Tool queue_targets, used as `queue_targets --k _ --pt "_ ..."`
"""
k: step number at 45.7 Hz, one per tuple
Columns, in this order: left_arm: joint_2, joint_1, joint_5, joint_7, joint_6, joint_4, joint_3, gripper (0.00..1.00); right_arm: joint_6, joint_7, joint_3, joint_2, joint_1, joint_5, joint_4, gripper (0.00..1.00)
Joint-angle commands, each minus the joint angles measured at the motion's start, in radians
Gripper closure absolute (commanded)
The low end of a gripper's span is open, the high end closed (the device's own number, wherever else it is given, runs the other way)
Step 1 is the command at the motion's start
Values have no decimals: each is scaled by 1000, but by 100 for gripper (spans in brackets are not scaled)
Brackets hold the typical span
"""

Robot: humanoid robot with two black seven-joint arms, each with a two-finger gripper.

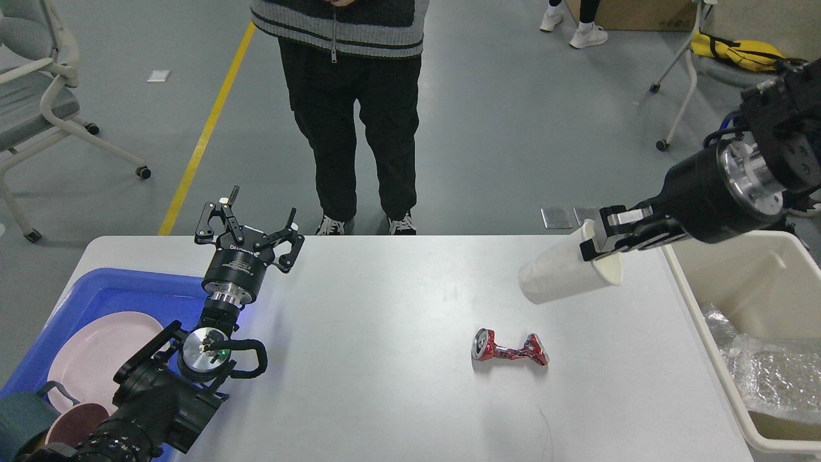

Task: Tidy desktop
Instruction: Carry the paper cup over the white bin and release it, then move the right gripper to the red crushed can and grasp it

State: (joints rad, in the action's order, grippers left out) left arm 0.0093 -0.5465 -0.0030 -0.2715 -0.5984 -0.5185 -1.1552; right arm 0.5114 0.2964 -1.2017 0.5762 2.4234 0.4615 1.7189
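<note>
The white desktop (385,359) fills the lower part of the head view. A white paper cup (564,273) hangs in the air above its right side, tilted with its mouth toward the right. My right gripper (603,242) is shut on the cup's rim, one finger inside the mouth. A crushed red can (510,348) lies on the desktop below and left of the cup. My left gripper (256,221) stands open and empty near the far left edge, pointing away from me.
A blue tray (102,298) at the left holds a pink plate (96,356), a dark red dish and a teal cup. A beige bin (744,269) at the right holds crumpled clear plastic. A person (353,109) stands just beyond the far edge.
</note>
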Motion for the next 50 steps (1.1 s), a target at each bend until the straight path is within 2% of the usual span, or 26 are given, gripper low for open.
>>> queue_targets --k 1,6,12,18,26,29,33,41,42,43,44,45,47,50 --pt "0 -1 0 0 0 0 0 3 16 -19 -18 -18 4 20 21 100" --pt "-2 -1 0 0 0 0 0 3 -57 -31 -82 -1 -171 126 -79 100" --pt "-2 -1 0 0 0 0 0 3 -255 -62 -140 36 -498 141 -375 100" --pt "-2 -1 0 0 0 0 0 3 -364 -66 -127 50 -930 77 -833 100" --pt "-2 -1 0 0 0 0 0 3 -379 -66 -94 28 -1498 -252 -1488 100" --pt "-2 -1 0 0 0 0 0 3 -379 -66 -78 -47 -1711 -414 -1705 100" --pt "-2 -1 0 0 0 0 0 3 -381 -68 -73 -120 -1834 -540 -1815 100" --pt "-2 -1 0 0 0 0 0 3 -430 -69 -67 -182 -1862 -590 -1825 100" --pt "-2 -1 0 0 0 0 0 3 -427 -69 -67 -188 -1863 -590 -1823 95" --pt "-2 -1 0 0 0 0 0 3 -430 -69 -65 -194 -1863 -590 -1823 38" --pt "-2 -1 0 0 0 0 0 3 -433 -69 -65 -199 -1865 -590 -1823 0" --pt "-2 -1 0 0 0 0 0 3 -435 -68 -65 -203 -1865 -590 -1823 5" --pt "-2 -1 0 0 0 0 0 3 -438 -68 -67 -213 -1867 -590 -1825 0" --pt "-2 -1 0 0 0 0 0 3 -438 -68 -71 -222 -1868 -590 -1825 0"
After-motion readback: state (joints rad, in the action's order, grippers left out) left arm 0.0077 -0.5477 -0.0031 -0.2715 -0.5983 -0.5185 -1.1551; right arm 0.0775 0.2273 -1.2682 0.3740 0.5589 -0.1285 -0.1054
